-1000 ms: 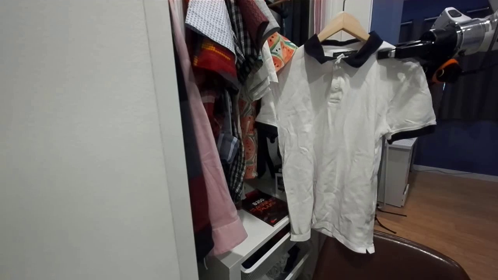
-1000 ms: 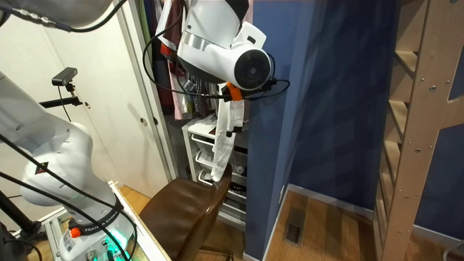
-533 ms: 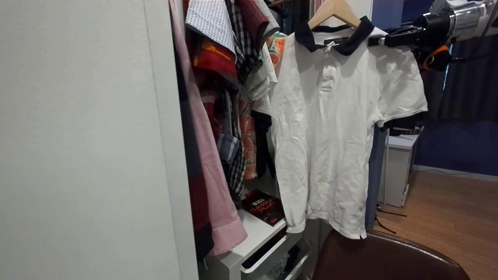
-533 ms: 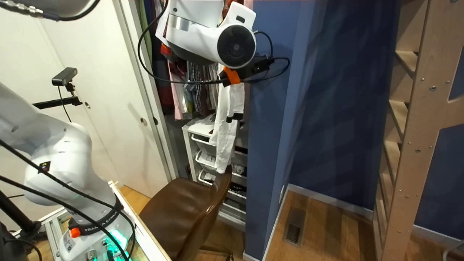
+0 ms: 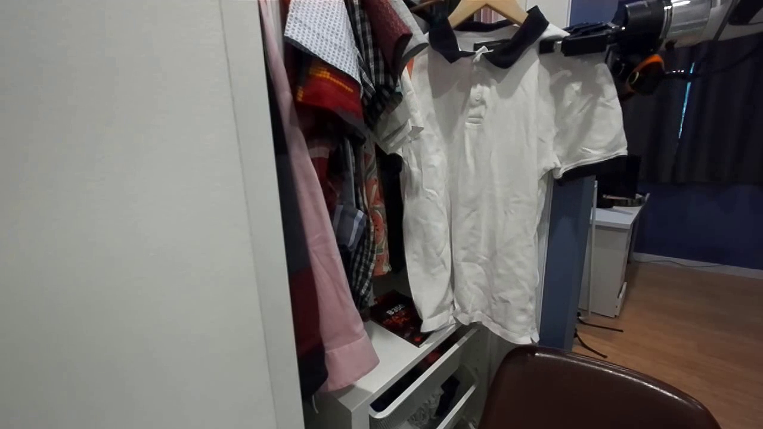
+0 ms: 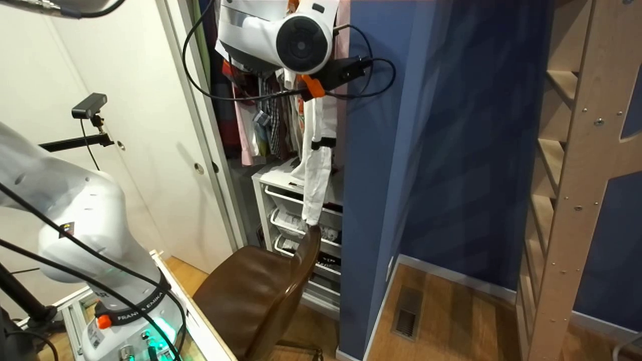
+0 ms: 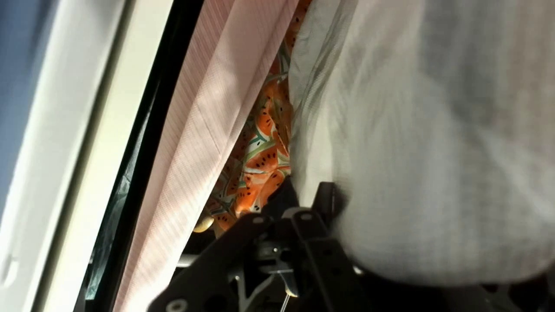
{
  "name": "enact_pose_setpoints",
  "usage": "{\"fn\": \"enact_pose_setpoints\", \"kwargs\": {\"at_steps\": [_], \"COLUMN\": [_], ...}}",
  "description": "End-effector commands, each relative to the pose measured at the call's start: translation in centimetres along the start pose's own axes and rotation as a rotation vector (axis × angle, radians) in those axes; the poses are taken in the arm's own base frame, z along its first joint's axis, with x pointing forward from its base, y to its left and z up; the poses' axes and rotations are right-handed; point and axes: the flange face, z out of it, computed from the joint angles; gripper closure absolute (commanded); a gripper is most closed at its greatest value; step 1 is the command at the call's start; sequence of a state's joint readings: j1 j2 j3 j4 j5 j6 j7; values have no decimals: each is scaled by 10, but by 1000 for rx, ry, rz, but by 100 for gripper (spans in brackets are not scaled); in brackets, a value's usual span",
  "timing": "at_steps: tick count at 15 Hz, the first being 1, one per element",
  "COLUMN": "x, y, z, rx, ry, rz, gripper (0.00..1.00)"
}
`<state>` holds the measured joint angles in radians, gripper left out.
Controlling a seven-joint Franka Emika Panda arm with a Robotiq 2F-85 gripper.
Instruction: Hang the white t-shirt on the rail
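Jaws drawn together, clamped on the white t-shirt (image 5: 492,173) at its shoulder, just beside the dark collar (image 5: 521,43). From my station the wrist view gives me both fingers (image 7: 324,201) of the gripper (image 7: 307,190), with pale cloth running between their tips; whether the wooden hanger (image 5: 487,8) is pinched along with it, I can't tell. White cloth, blurred, fills the right of that view, and past the fingers lie a watermelon-print garment (image 7: 264,160) and a pink striped garment (image 7: 204,112).

In an exterior view the shirt hangs upright on its hanger, the top cut off by the frame, just beside the hanging clothes (image 5: 350,223). Its hem comes down by the white drawer unit (image 5: 381,354), near the back of the brown chair (image 5: 602,393); contact there I can't judge. In an exterior view I see it edge-on, below the wrist joint of the arm (image 6: 266,37).

For writing: the black base ring (image 6: 153,302) reads FRANKA EMIKA, partly covered. A small sticker (image 6: 66,229) on the arm has print too small for me. On the drawer unit, a flat black item (image 5: 396,319) carries what looks like B350 above blurred red lettering. A dark strip (image 5: 492,45) shows inside the collar; I can't tell whether it is a label.
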<state>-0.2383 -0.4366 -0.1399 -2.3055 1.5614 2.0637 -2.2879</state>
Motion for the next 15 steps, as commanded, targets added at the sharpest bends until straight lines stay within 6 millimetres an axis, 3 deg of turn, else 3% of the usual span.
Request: {"fn": "enact_pose_setpoints", "kwargs": {"at_steps": [1, 6, 7, 15], "x": [4, 7, 7, 55], "y": [1, 1, 1, -2], "z": [3, 4, 4, 57], "rx": [1, 3, 3, -83], "ry": [6, 9, 9, 96], "rz": [-6, -10, -10, -38], "gripper": [84, 84, 96, 96]}}
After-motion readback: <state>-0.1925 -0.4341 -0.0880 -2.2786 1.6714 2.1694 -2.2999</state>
